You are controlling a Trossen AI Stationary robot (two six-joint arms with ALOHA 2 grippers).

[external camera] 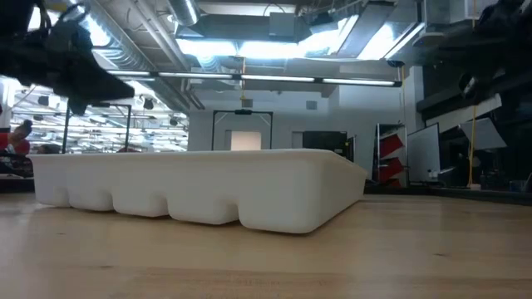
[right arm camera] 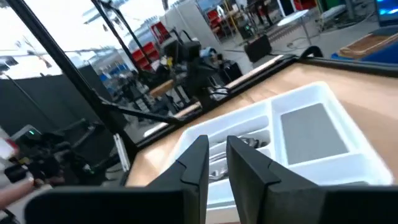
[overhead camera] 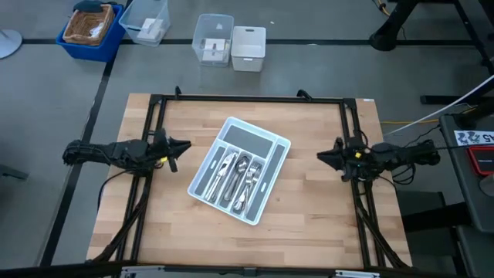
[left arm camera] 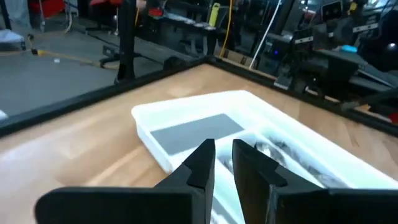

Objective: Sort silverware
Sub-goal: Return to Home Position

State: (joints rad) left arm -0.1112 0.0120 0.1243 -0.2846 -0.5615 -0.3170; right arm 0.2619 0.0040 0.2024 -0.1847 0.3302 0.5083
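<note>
Pale wooden table (overhead camera: 309, 193) bears tray (overhead camera: 272, 143); both grippers hover slightly parted, grasping nothing.

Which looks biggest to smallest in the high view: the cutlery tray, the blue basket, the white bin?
1. Cutlery tray, clearly largest, lying at an angle mid-table.
2. Blue basket, off the table on the floor.
3. White bin, smallest.
Basket and bin sit lower than the tray, so their true sizes are unsure.

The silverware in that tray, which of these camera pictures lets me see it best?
The high view: it looks straight down into the tray, so the silverware shows lying in the long middle compartments. The left wrist view catches a blurred patch of it and the right wrist view a few pieces. The low view shows only the tray's outer wall.
</note>
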